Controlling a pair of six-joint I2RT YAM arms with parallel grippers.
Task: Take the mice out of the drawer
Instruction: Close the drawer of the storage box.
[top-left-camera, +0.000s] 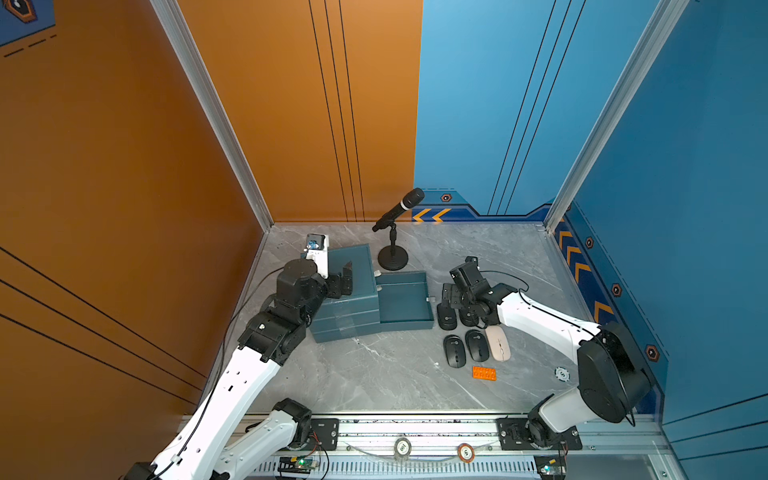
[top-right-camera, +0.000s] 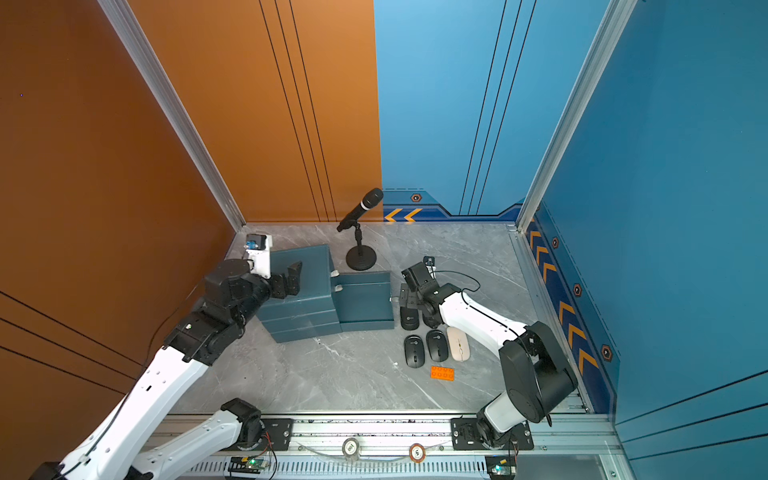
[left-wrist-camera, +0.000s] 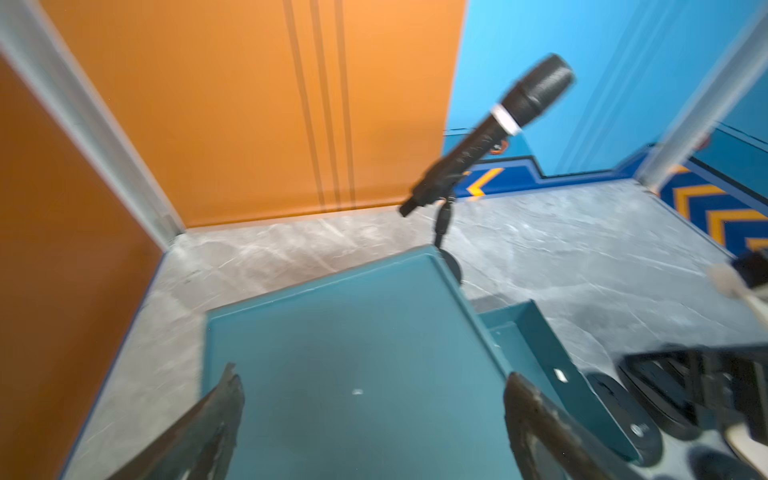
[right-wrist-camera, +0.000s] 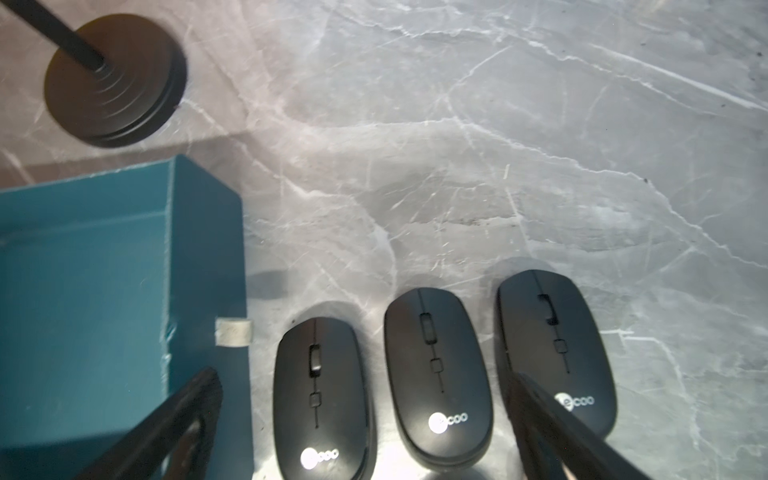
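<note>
left jaws: wide apart, empty, over cabinet (left-wrist-camera: 353, 353) adjoining drawer (top-left-camera: 405, 301)
right jaws: wide apart, empty, over mice (right-wrist-camera: 436, 374) beside drawer

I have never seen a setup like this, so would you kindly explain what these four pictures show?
These are two robot arms on a grey table, each ending in a two-fingered gripper. Two pictures look down from two cameras overhead; the other two come from cameras on the arms' wrists. The left gripper hangs open over a blue-green cabinet, whose drawer is pulled out and looks empty. The right gripper, also open, hovers over three black mice beside the drawer. Nearer the arms' bases lie two more black mice and a cream mouse, then an orange plate. A microphone stands behind. Neither gripper holds anything.
</note>
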